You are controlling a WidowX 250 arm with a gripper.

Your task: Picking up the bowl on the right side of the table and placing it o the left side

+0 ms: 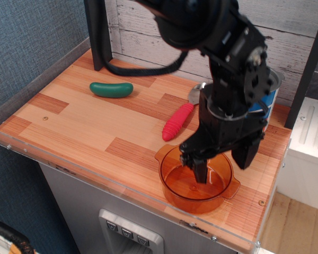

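We see the arm reaching down, jaws [224,163] spread, straddling the bowl's [197,178] far rim

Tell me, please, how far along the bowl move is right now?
Early. Done: the gripper is down at the bowl, one finger inside and one outside its far wall, jaws open. In hand: reaching down over that wall. Left: grasp, lift, carry across and set it on the left of the table, where the green pickle lies.

bright even light | soft shadows | sharp focus | no glare
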